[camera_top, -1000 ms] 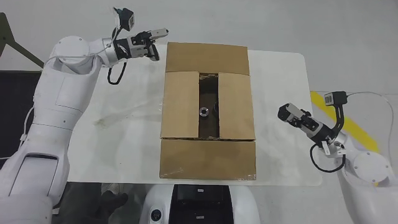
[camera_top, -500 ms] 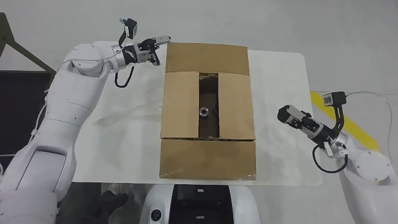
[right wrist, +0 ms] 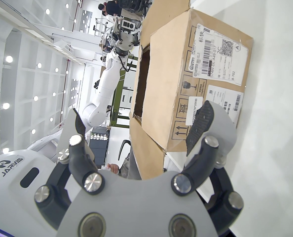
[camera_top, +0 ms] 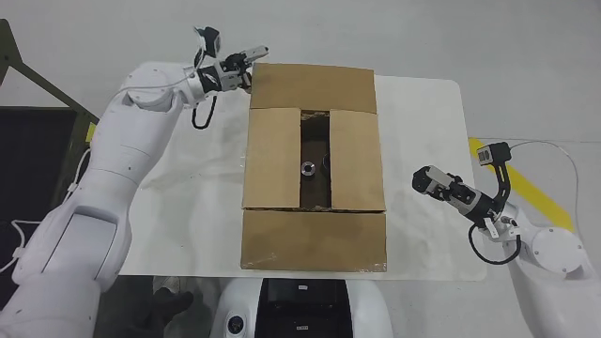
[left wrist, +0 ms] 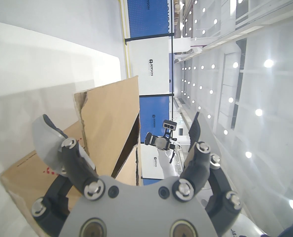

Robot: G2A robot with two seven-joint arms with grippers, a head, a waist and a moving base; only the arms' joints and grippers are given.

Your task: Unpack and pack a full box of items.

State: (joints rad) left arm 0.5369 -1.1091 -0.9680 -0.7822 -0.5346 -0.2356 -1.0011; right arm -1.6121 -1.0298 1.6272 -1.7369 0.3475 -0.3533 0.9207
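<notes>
Late packing, most likely, with the flaps only partly folded in. White rectangular table (camera_top: 188, 188) across the middle of the top view. At its centre, a large brown cardboard box (camera_top: 272, 155), its two inner flaps leaving a narrow dark slot.

Left gripper (camera_top: 257, 53) at the box's upper-left corner in that view, fingers spread wide, holding nothing, with the far flap's edge roughly between them. Hard to say whether touching. Right gripper (camera_top: 420, 180) at lower right, apart from the box, likewise spread and empty.

Next, probably: close on that flap edge and fold it inward without dragging the box.

Added by the right wrist view: white printed labels (right wrist: 217, 52) on the box's side wall. Added by the top view: a small round metallic item (camera_top: 306, 168) down in the slot.
</notes>
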